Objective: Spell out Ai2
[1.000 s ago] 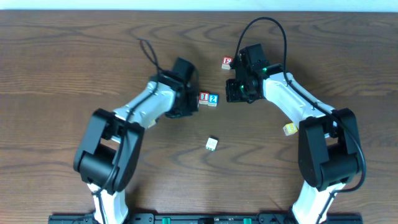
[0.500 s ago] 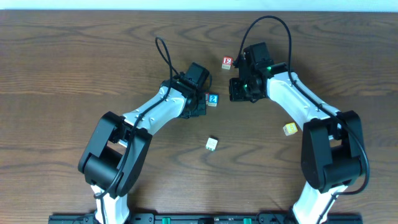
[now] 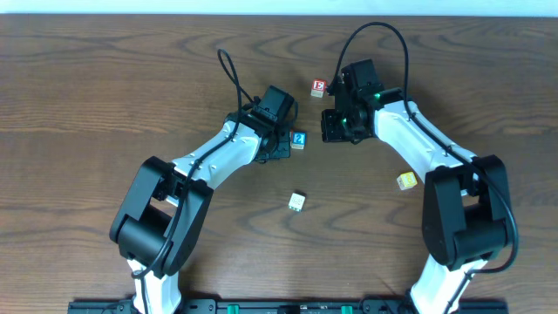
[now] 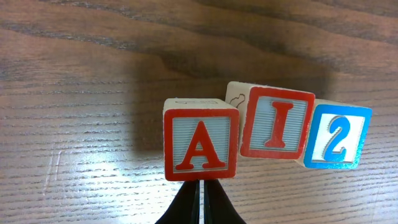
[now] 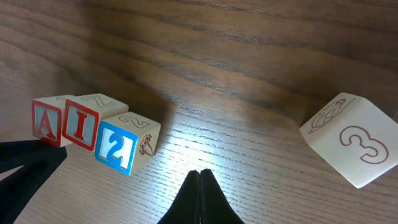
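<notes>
Nearest the near edge of the tabletop (image 3: 78, 105), a little right of its middle, a plain cream cube (image 3: 297, 201) lies alone. A yellow cube (image 3: 406, 180) sits further toward the right edge, beside the right arm.

The three task cubes stand in a row about the middle of the tabletop, reading A, I, 2 from the left wrist view. The A cube (image 4: 201, 144) has a red letter in a red frame. It stands just beside the I cube (image 4: 277, 123) and slightly nearer the left wrist camera, so the row is not quite straight. The I cube touches the 2 cube (image 4: 337, 138), which has a blue numeral in a blue frame. From overhead only the 2 cube shows, as the left arm's head covers the other two.

The left pincer (image 4: 199, 202) is pressed together and pinches nothing. Its tips are right at the A cube's lettered face; whether they touch it I cannot tell. The right pincer (image 5: 200, 196) is also pressed together and empty, on the right-edge side of the row and apart from the 2 cube.

Toward the far edge, beyond the row, lies a red-faced cube (image 3: 318, 87). The right wrist view shows a cube with an outlined 3 (image 5: 348, 140), well apart from the row. Whether it is the same one I cannot tell.
</notes>
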